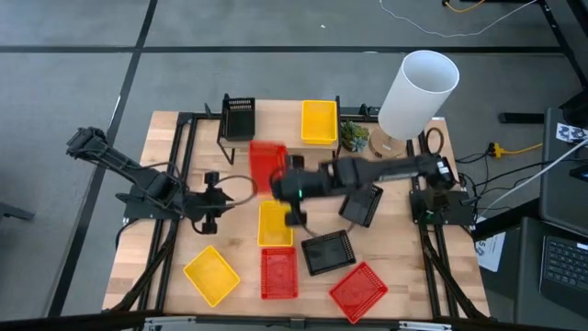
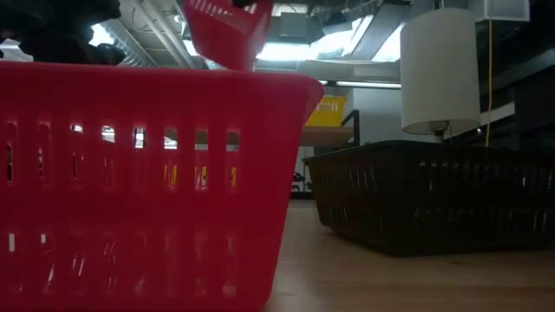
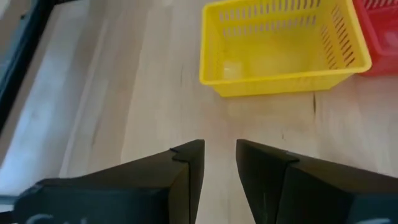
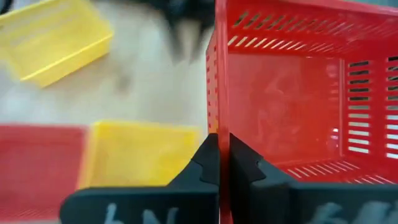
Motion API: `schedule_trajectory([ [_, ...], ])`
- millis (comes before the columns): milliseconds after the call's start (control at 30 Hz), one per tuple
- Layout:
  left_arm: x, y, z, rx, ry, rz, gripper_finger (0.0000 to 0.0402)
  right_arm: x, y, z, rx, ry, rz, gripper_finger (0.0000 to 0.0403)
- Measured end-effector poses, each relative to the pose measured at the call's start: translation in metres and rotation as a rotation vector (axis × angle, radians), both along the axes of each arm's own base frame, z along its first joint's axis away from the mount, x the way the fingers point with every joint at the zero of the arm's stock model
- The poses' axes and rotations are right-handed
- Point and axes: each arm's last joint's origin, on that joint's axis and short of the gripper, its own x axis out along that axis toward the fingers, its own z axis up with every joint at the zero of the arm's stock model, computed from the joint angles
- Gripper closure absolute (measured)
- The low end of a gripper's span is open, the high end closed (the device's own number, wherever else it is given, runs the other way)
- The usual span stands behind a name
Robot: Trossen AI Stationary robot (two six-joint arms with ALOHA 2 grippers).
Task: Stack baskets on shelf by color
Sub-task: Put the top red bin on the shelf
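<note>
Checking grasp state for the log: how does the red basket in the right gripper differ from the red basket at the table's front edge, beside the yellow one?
The held red basket is pinched by its wall in the shut right gripper; the front red basket is touched by no gripper. The held one is in the air, as the low view shows, just in front of the shelf and its yellow basket; the front one rests on the table. Both are red mesh trays.

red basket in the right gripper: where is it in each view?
High: red basket at table centre, just front of the shelf, at the right gripper.
Low: top centre, lifted.
Left wrist: I cannot tell; only a red corner shows.
Right wrist: fills the right half, wall pinched.
Shared landmark: yellow basket below it.
</note>
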Motion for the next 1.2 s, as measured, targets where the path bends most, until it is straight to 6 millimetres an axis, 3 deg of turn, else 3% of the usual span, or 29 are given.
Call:
schedule_trajectory([
  [167,-0.002,-0.004,0.0,0.015,-0.015,-0.004,0.0315,0.005,-0.073,0.018,-0.084,-0.078,-0.12,0.0402],
  [300,-0.008,-0.008,0.006,0.041,-0.066,-0.02,0.0315,0.003,-0.125,-0.001,-0.016,-0.011,-0.206,0.0402],
  [400,-0.014,-0.008,0.011,0.067,-0.117,-0.004,0.0315,0.002,-0.146,-0.021,0.049,0.039,-0.226,0.0403],
  [833,-0.017,-0.008,0.024,0.02,-0.25,0.022,0.0315,0.003,-0.168,-0.049,0.002,0.098,-0.15,0.0403],
  [1200,-0.017,-0.008,0.024,0.02,-0.251,0.025,0.0316,0.003,-0.179,-0.058,-0.001,0.099,-0.174,0.0394],
])
